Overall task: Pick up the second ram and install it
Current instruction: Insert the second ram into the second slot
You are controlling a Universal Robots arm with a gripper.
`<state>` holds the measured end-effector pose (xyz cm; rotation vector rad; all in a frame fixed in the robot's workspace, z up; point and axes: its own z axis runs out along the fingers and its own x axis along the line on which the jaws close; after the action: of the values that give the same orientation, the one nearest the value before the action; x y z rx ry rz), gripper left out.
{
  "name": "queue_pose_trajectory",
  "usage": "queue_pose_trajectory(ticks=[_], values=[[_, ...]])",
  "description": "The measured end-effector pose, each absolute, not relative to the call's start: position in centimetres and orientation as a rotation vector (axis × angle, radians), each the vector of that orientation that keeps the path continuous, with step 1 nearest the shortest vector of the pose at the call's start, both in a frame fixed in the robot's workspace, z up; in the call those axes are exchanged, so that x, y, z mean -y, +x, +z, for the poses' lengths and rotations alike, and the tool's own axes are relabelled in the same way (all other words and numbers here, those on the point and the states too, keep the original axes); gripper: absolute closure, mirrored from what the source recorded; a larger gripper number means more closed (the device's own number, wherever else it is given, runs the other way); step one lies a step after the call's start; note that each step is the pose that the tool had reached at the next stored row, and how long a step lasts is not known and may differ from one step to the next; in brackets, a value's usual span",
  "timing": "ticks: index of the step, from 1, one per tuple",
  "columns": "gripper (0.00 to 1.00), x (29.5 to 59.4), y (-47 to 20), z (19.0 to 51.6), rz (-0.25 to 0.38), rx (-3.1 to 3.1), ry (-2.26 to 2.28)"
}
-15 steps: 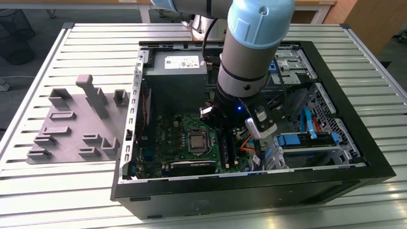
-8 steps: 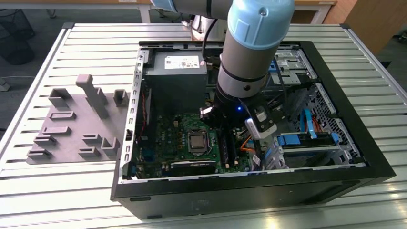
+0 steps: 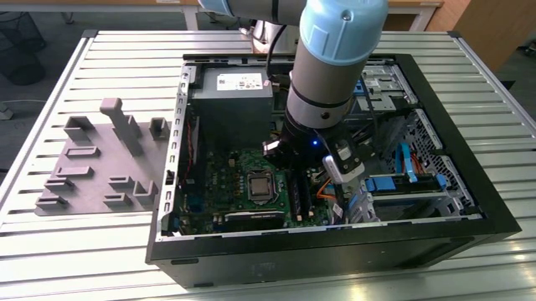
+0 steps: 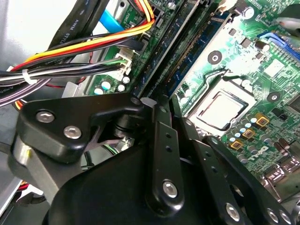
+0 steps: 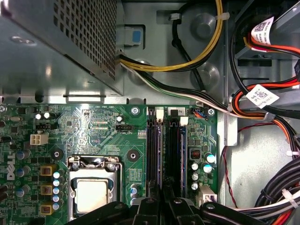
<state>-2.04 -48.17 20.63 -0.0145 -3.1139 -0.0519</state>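
My gripper (image 3: 295, 183) is low inside the open computer case, over the memory slots of the green motherboard (image 3: 222, 182). In both wrist views its black fingers (image 5: 146, 206) stand close together on a thin edge. The second ram (image 4: 187, 55), a narrow blue-green stick, runs from the fingertips (image 4: 151, 104) along the dark slots. In the first wrist view the second ram (image 5: 174, 154) lies in line with the slot next to another dark strip (image 5: 153, 154). I cannot tell how deep the stick sits in its slot.
A processor socket (image 5: 93, 192) lies beside the slots. Bundles of black, yellow and orange cables (image 4: 70, 51) crowd the other side. The grey power supply (image 3: 230, 106) fills the case's far end. A grey holder tray (image 3: 100, 163) rests on the slatted table at the exterior view's left.
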Motion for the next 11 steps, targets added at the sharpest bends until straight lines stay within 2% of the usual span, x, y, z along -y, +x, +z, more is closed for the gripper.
queue_pose_trajectory(ticks=[2, 3, 11], values=[[0.85, 48.2, -2.0, 20.6, -0.052, 3.114, -0.015], [0.79, 48.2, -2.0, 20.6, -0.052, 3.114, -0.015], [0.79, 48.2, -2.0, 21.7, -0.052, 3.114, -0.015]])
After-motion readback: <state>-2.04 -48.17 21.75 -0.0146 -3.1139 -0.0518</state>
